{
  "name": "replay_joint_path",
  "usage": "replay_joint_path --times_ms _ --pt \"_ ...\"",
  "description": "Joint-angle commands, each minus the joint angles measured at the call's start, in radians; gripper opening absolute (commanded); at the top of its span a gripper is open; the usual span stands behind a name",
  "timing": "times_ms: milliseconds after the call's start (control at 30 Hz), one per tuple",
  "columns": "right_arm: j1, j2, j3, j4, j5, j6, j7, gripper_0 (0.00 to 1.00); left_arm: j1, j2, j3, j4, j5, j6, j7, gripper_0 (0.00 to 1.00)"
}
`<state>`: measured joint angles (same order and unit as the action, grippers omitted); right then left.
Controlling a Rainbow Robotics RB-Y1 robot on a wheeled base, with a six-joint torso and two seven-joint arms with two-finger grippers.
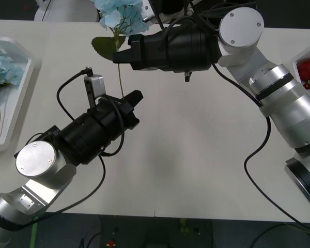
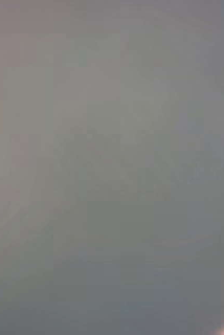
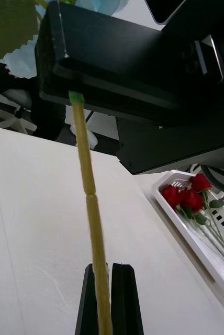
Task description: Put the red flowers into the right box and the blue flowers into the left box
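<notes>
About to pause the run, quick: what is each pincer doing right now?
Left pincer: shut on the blue flower's stem, low end.
Right pincer: shut on the same stem, higher up near the leaf.

A: What carries everything here?

B: A pale, off-white counter (image 1: pixel 196 155), plain and matte across its broad middle.

A: And what lies directly on it?

B: Two white trays. The left box (image 1: pixel 21 98) sits at the counter's left edge, with pale blue flowers (image 1: pixel 0 67) lying inside, stems toward the near edge. The right box (image 3: pixel 193 238) sits at the right edge, toward the far corner, with the red flowers (image 3: pixel 188 193) lying in it, blooms bunched together at one end and green stems running along its slotted floor.
</notes>
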<state>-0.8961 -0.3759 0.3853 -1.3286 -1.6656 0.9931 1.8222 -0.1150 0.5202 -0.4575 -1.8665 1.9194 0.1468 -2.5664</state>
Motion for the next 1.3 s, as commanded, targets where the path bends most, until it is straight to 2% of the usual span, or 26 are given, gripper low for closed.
replay_joint_path --times_ms 33,133,167,200,233,267,533,700,933,1100,1300 --pt "-0.049 0.012 0.007 -0.044 -0.013 -0.007 0.028 0.00 -0.031 -0.022 -0.012 -0.011 0.029 -0.018 -0.028 0.00" --pt "-0.050 0.011 0.007 -0.046 -0.013 -0.007 0.025 0.00 -0.029 -0.022 -0.006 -0.013 0.029 -0.016 -0.025 0.00" --pt "-0.050 0.009 0.007 -0.046 -0.013 -0.008 0.023 0.20 -0.029 -0.022 -0.004 -0.013 0.035 -0.018 -0.025 0.00" --pt "-0.049 0.006 0.007 -0.044 -0.013 -0.011 0.023 0.56 -0.029 -0.020 -0.004 -0.011 0.041 -0.016 -0.028 0.00" --pt "-0.050 0.003 0.007 -0.046 -0.011 -0.019 0.023 0.80 -0.029 -0.020 -0.003 -0.011 0.044 -0.018 -0.026 0.00" --pt "-0.049 -0.002 0.007 -0.046 -0.011 -0.024 0.028 1.00 -0.029 -0.020 -0.001 -0.011 0.044 -0.016 -0.028 0.00" --pt "-0.050 -0.044 0.001 -0.046 -0.029 -0.030 0.045 1.00 -0.028 0.000 0.028 -0.011 0.067 0.000 -0.025 0.00" --pt "-0.058 -0.097 -0.002 -0.046 -0.060 -0.002 0.068 1.00 0.000 0.044 0.157 -0.005 0.124 0.142 -0.003 0.00" --pt "-0.060 -0.232 -0.036 -0.046 -0.092 0.133 0.160 1.00 0.006 0.100 0.369 0.086 0.136 0.409 0.107 0.00" --pt "-0.060 -0.364 -0.036 -0.046 -0.111 0.265 0.321 1.00 0.000 0.124 0.565 0.170 0.046 0.631 0.284 0.00" --pt "-0.030 -0.494 -0.036 -0.046 -0.151 0.332 0.517 1.00 -0.029 0.161 0.754 0.273 -0.140 0.826 0.456 0.00"
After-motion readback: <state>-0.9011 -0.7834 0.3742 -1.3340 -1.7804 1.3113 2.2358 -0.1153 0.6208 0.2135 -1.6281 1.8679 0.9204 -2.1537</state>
